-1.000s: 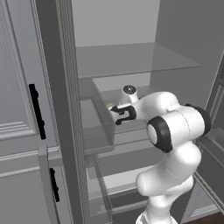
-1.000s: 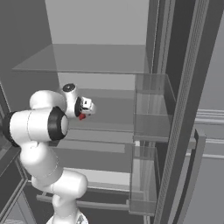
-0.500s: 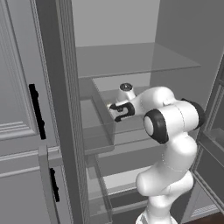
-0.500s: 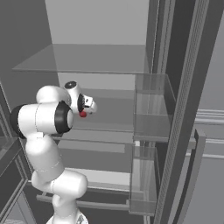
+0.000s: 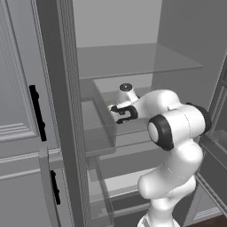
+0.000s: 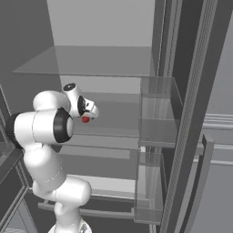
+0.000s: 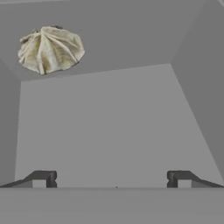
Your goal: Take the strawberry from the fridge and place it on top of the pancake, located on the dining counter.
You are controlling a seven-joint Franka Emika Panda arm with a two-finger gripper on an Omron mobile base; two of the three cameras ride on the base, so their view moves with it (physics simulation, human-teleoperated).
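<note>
Several hazards are lining up here, starting with the biggest thing around. The fridge (image 6: 101, 27) is standing open, and the arm is reaching deep into it, between the glass shelf (image 5: 133, 62) above and the middle shelf (image 6: 116, 120) below. In that tight slot any lift or swing of the wrist is risking a knock against the glass overhead or the door bins (image 6: 157, 113) at the side.

Next down in size, the gripper (image 7: 110, 179) is pointing along the bare shelf floor toward a pale crinkled item (image 7: 51, 48) lying in the far corner. If the hand is driving straight on along this line, I judge that it is heading for that item rather than the fruit, and could be closing on the wrong thing.

Smallest of all, the strawberry (image 6: 85, 119) is showing in the right base view as a tiny red dot just beside and under the hand, on the middle shelf. It is far smaller than the fingers' span, so it is likely to roll away at a nudge, slip out of a loose pinch, or get pushed aside by the palm. How close the berry is lying to the fingers I cannot tell from that angle.

As for the end effector, the jaws are standing spread as wide as they go, the two dark fingertips (image 7: 40, 179) far apart at the edge of the hand view. Nothing is sitting between them, and they are touching nothing. In the left base view the gripper (image 5: 123, 113) is hanging just above the shelf.
</note>
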